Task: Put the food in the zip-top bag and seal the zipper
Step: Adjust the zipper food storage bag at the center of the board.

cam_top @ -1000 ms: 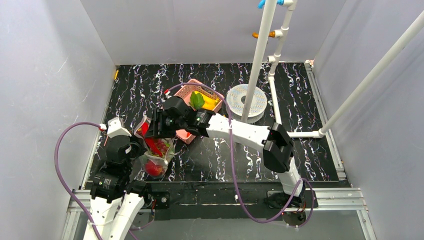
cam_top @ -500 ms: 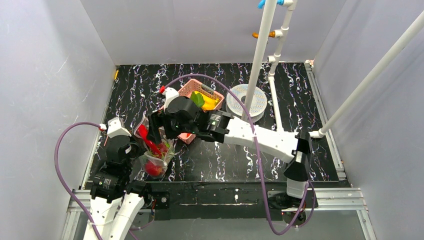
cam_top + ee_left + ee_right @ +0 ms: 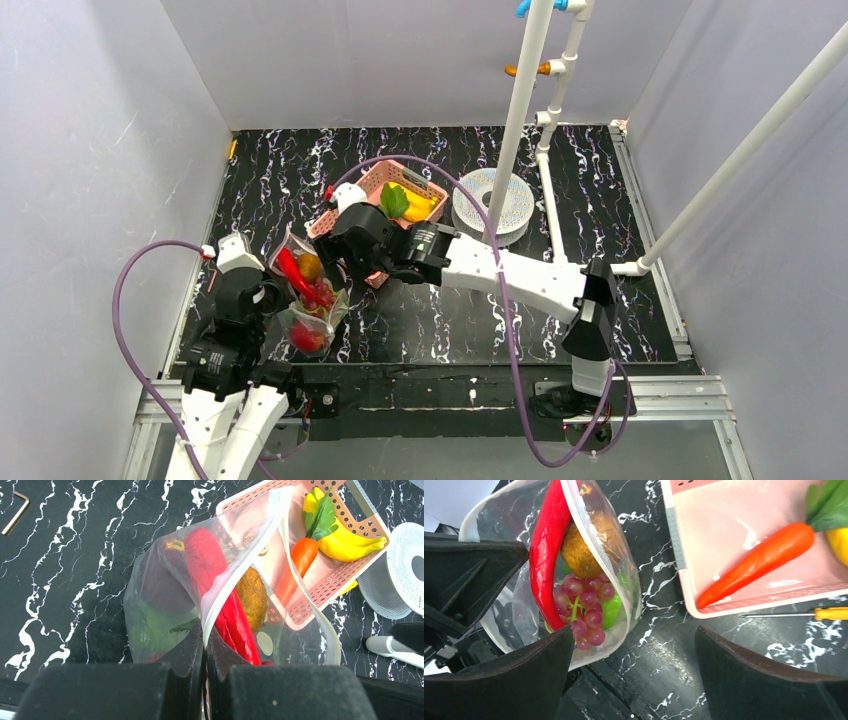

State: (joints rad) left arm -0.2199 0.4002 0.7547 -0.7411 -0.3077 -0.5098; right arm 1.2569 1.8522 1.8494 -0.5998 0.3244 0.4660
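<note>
By table's (image 3: 620, 300) left edge: one zip-top bag (image 3: 150, 605), one chili (image 3: 215, 565) inside; left hand (image 3: 205, 640) clenches its rim; right hand (image 3: 634, 650) released, empty.

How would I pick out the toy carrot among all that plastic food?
Find the pink lattice plastic basket on the black marbled table. Inside it, beside the yellow bananas, lies a smooth orange tapered carrot with green leaves at its thick end. The similar long red chili sits in the clear plastic bag instead.
</note>
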